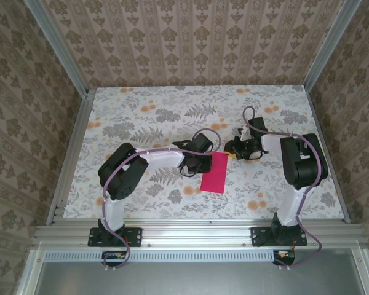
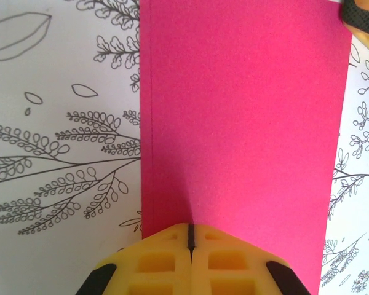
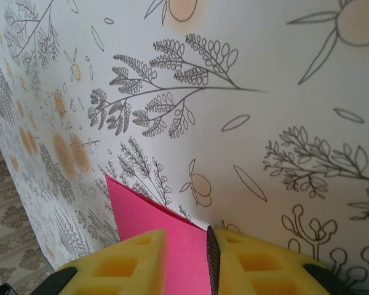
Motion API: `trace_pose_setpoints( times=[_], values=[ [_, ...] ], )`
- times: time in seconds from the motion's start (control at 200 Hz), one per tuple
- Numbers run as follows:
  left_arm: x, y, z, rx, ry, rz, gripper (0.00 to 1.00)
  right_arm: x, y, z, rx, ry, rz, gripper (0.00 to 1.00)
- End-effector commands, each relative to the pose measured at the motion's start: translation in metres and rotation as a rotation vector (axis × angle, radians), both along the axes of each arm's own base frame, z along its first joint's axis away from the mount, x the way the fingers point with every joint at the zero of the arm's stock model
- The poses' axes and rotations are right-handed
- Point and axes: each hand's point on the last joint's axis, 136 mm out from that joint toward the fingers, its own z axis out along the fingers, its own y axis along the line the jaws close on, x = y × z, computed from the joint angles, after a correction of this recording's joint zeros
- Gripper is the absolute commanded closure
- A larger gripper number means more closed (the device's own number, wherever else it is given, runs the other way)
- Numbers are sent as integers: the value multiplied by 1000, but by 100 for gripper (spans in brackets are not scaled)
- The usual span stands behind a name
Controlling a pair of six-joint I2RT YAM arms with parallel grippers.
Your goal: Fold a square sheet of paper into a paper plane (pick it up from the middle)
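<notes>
The square sheet of paper [image 1: 214, 174] is magenta-pink and lies on the table as a doubled rectangle between the two arms. My left gripper [image 1: 200, 162] stands at its left edge. In the left wrist view that gripper [image 2: 190, 228] is shut, its yellow tips resting on the paper [image 2: 240, 123] with nothing between them. My right gripper [image 1: 231, 150] hovers at the paper's far right corner. In the right wrist view its jaws [image 3: 186, 236] stand apart, with the paper [image 3: 135, 212] showing flat in the gap and two layers visible along its edge.
The table [image 1: 141, 117] wears a floral-printed cover. Patterned walls and an aluminium frame [image 1: 74, 153] close it in on three sides. The right gripper's black tip [image 2: 363, 15] shows at the top right corner of the left wrist view.
</notes>
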Motion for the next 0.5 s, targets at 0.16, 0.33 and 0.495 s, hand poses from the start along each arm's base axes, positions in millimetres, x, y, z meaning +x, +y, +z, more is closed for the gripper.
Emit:
trace_pose_setpoints(
  times=[0.16,0.33,0.495],
  values=[
    [-12,13,-11,80,27,-22,100,-31,5,25,33,-13,8,73],
    [-12,12,-11,76,28,-25,100,-49,14,8,24,29,26,73],
    [-12,12,-10,77,25,-24,100,-64,5,-15,-85,77,21,72]
  ],
)
